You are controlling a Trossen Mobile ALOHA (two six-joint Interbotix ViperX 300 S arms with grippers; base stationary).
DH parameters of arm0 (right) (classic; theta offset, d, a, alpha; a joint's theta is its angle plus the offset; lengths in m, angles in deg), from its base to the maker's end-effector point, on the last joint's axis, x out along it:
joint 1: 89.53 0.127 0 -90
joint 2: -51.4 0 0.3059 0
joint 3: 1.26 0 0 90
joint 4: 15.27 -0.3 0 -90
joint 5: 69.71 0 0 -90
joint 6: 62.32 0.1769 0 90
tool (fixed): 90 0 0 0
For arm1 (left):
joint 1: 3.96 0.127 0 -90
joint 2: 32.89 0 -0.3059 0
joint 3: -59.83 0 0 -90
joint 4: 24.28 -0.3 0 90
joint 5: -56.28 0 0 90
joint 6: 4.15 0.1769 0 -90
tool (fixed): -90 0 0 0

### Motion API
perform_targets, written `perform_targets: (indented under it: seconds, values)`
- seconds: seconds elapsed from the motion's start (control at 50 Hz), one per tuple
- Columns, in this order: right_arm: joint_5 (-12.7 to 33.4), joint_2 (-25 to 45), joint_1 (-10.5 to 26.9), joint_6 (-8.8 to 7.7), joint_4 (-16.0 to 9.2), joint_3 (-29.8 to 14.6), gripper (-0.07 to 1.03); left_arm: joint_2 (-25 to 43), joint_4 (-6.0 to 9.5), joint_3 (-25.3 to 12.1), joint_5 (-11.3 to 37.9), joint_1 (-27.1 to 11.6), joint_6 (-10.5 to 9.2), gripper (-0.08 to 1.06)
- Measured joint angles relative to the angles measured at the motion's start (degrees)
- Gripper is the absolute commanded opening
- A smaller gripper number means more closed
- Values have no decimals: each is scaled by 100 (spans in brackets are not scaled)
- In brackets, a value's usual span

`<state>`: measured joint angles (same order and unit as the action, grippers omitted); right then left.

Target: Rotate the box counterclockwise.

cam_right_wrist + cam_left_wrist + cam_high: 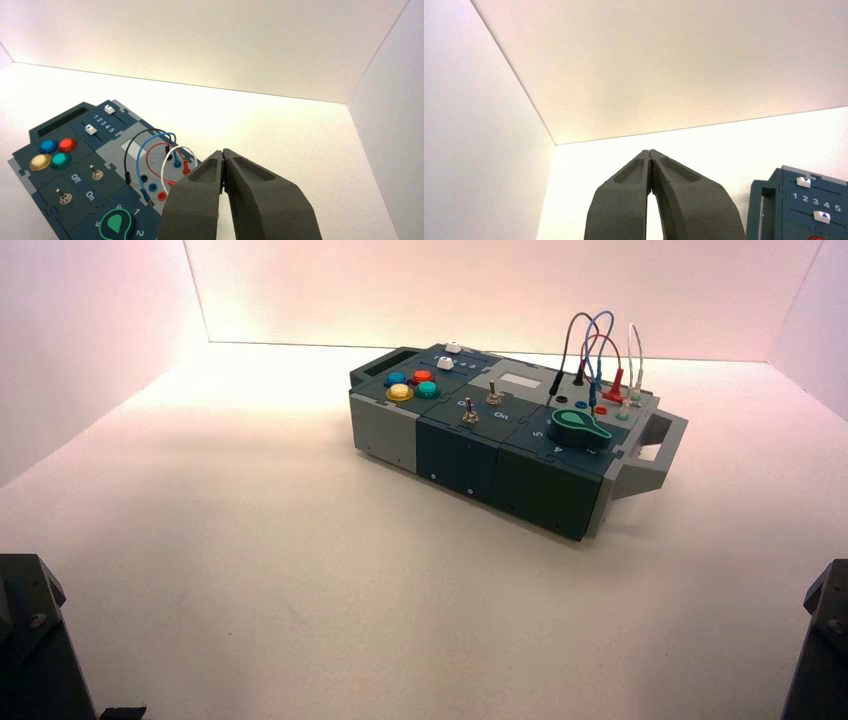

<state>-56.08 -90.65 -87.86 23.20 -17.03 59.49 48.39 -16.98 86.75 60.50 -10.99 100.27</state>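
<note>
Sits apart from both pairs of jaws, as a long dark teal and grey modular panel box [480, 430], ahead of them and between them, turned at a slant. Carries four round coloured buttons [412, 386] toward the left jaws' side, and a round green plastic knob [578, 428] and looping coloured wires [600, 350] toward the right jaws' side. Waits at the near left with the black left gripper [649, 151], jaws closed tip to tip; waits at the near right with the black right gripper [224, 151], closed likewise.
</note>
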Motion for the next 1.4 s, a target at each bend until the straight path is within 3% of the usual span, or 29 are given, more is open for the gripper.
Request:
perform_targets:
  seconds: [0.62, 0.92, 1.08, 1.18, 1.24, 1.28, 1.4]
  values:
    - [35, 0, 0, 0, -18, 0, -2, 0, -9, 0, -9, 0, 0, -3]
    - [967, -26, 0, 9, -220, -396, -2, -62, -9, -9, 88, 0, -9, -3]
    - [1916, -44, 0, 9, -272, -932, -2, -149, -9, -264, 598, -35, 0, -3]
    - [2602, -53, 0, 9, -360, -1336, -2, -70, -9, -615, 1301, -53, 9, -3]
    - [2654, -44, 0, 18, -369, -1371, -2, -62, -9, -650, 1362, -53, 9, -3]
    - [3041, -26, 0, 9, -439, -1529, -2, 44, -9, -861, 1740, -88, 35, -3]
    - [3542, 88, 0, 9, -589, -1573, -2, 475, 0, -1591, 2804, -220, 475, -3]
